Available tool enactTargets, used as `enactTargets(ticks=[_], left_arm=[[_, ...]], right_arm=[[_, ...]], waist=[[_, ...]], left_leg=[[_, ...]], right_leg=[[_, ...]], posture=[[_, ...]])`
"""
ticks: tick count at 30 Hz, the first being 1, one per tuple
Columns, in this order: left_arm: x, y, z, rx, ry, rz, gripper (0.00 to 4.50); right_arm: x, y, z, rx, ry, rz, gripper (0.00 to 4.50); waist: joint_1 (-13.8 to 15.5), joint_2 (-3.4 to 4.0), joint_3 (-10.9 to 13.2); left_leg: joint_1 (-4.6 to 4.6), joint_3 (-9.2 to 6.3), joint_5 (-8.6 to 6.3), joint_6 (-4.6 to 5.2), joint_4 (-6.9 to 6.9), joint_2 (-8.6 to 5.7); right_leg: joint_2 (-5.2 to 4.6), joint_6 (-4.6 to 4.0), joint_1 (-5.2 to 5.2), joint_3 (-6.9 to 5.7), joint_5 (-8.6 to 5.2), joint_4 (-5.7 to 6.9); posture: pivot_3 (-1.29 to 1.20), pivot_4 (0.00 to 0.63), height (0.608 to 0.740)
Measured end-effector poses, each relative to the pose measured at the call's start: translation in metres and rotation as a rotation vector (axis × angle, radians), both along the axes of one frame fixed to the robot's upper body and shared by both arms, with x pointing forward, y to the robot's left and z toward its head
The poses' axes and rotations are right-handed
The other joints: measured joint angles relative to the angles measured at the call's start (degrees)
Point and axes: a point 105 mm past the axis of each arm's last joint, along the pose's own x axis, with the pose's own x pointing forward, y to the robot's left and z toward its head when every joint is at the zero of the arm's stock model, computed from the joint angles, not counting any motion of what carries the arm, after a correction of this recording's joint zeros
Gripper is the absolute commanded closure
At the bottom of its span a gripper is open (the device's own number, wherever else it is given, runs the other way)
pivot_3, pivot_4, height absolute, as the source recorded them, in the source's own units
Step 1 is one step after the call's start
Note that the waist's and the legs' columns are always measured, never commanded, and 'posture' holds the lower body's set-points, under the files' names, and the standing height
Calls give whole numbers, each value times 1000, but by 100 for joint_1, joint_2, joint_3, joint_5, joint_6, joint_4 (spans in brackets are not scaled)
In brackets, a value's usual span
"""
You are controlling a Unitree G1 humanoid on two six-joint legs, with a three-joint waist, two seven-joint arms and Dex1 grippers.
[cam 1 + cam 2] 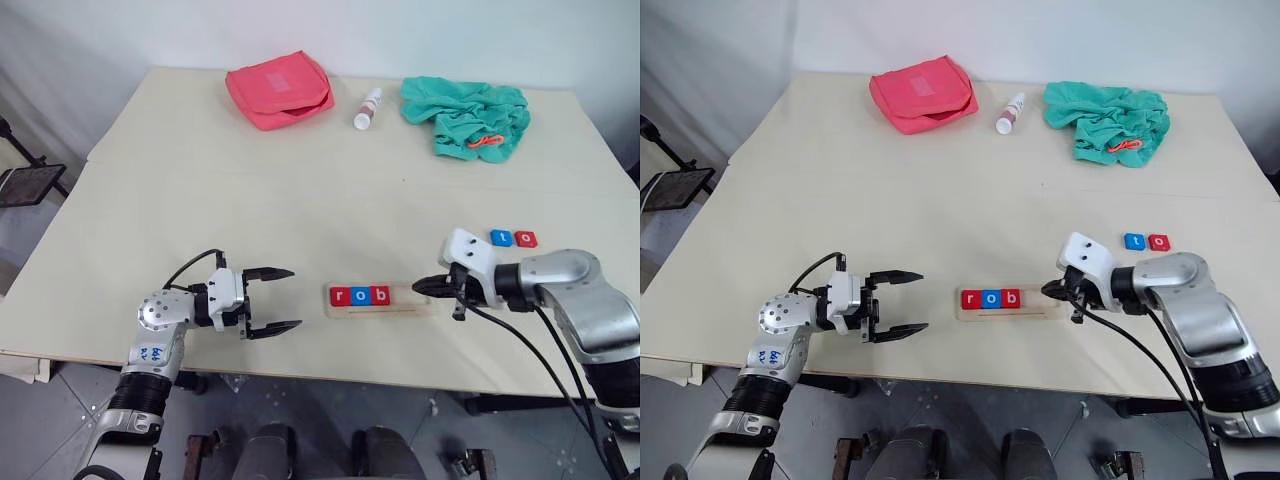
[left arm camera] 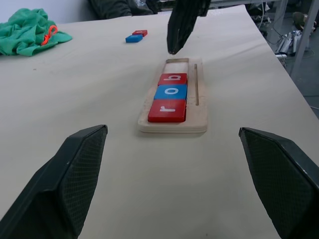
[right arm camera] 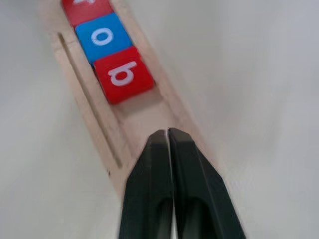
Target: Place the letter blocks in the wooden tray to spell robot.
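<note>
Altogether five letter blocks (image 1: 359, 295): three in one wooden tray (image 1: 405, 311), two outside.

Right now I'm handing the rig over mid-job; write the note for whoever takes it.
Left gripper: open, empty, level with the table to the left of the wooden tray.
Right gripper: shut, empty, above the tray's bare right end.
Done: red r block, blue o block and red b block sit in the tray, spelling "rob".
Left: blue t block and red o block lie side by side on the table beyond the right arm; place o, then t, after the b.
</note>
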Motion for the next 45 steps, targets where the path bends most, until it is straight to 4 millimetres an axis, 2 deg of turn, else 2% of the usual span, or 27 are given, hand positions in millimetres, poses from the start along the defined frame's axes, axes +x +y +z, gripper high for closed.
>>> enactTargets(ticks=[3,9,11,15,19,24,31,45], left_arm=[[1,0,-2,-2,10,-1,0],[1,-2,-1,-2,5,-19,0],[1,-2,-2,-2,9,-22,0],[2,-1,-3,0,18,-24,0],[4,-3,0,-3,8,-32,0],[3,-5,0,-8,6,-45,0],[1,-7,-1,-9,8,-62,0],[1,-7,-1,-9,8,-61,0]], right_arm=[[-1,-20,12,95,-27,-147,2583],[-14,-64,5,220,-83,-438,559],[-17,-77,6,221,-109,-504,38],[-21,-96,3,210,-140,-595,38],[-14,-120,0,249,-177,-729,38],[-8,-136,-6,255,-181,-835,38],[-6,-146,-14,261,-186,-908,38],[-4,-149,-12,266,-219,-924,38]], waist=[[3,0,0],[8,0,0],[-8,0,0],[-10,0,0],[-5,0,0],[-7,1,0],[-9,1,-1],[-7,1,-1]], left_leg=[[1,-2,0,0,0,-2],[1,-1,1,1,-5,-6],[4,4,2,1,-5,-5],[10,5,3,1,-6,-4],[10,8,4,4,-5,-5],[10,6,4,3,-9,-5],[10,7,4,4,-8,-5],[9,8,4,4,-8,-5]], right_leg=[[0,0,2,-2,0,1],[1,0,3,-1,0,1],[2,0,4,0,0,0],[3,0,8,8,0,0],[2,0,8,11,0,1],[2,0,7,10,0,1],[2,0,7,12,0,1],[2,0,8,12,0,1]], posture=[[0,150,740],[0,150,740],[0,150,740],[0,150,740],[0,150,740],[0,150,740],[0,150,740],[0,150,740]])
